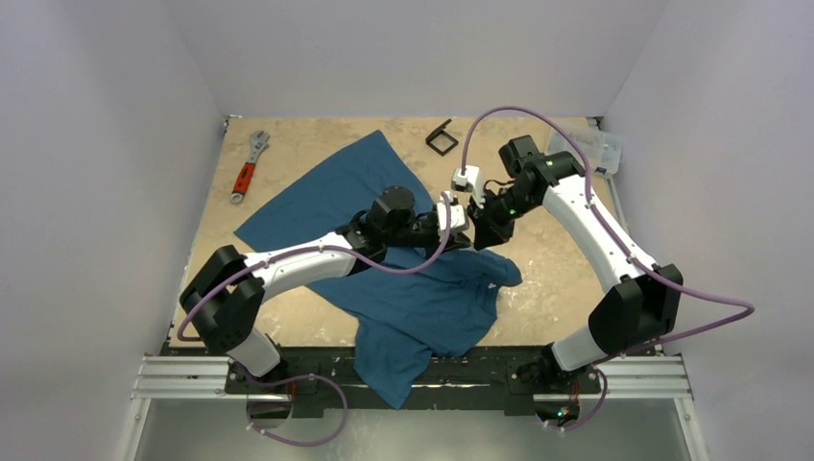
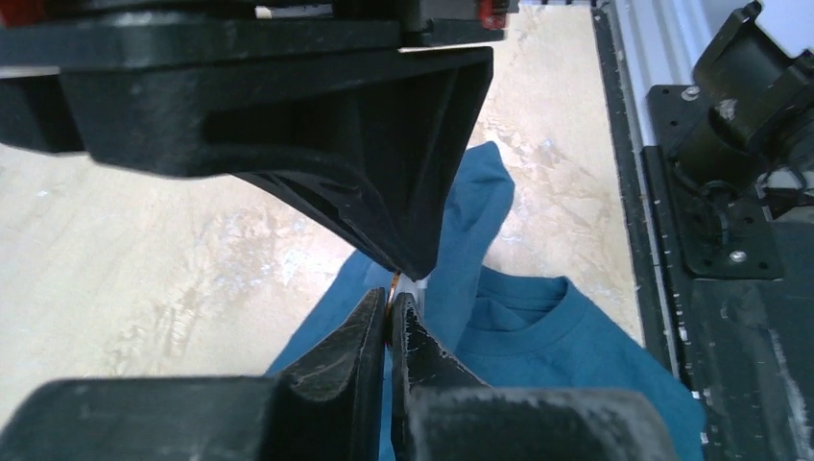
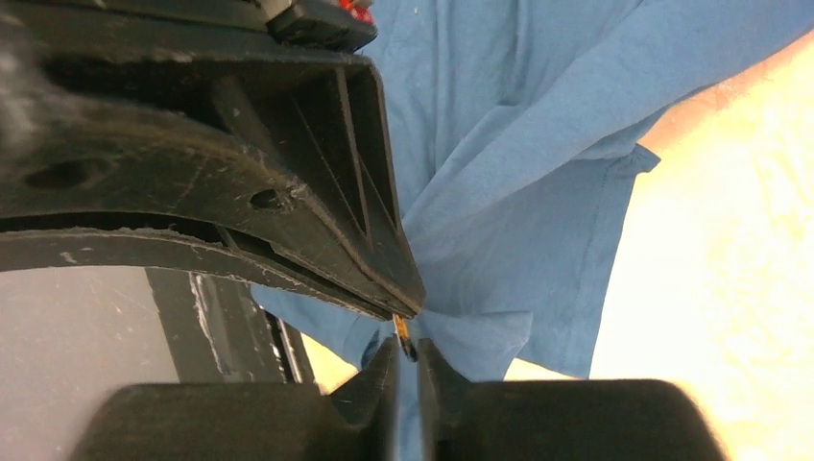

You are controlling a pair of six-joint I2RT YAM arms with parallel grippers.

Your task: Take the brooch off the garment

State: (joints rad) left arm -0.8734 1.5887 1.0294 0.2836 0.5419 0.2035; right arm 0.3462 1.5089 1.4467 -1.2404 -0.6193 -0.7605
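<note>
Brooch (image 2: 395, 285) barely visible, thin edge-on sliver, apparently pinched in left gripper (image 2: 388, 317) jaws at bench centre. Small, stiff, slippery: grip by rim. Garment (image 1: 422, 298) soft, light, drags along. Right gripper (image 3: 407, 348) jaws clamped on brooch edge.

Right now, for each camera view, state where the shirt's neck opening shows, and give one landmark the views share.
Top external: the neck opening shows at the shirt's lower right edge, below the two grippers meeting mid-table over the T-shirt.
Left wrist: the neck opening shows at lower right of centre, just right of the left gripper.
Right wrist: not visible; only folds of cloth around the right gripper.
Shared landmark: the blue T-shirt on the tan tabletop.
</note>
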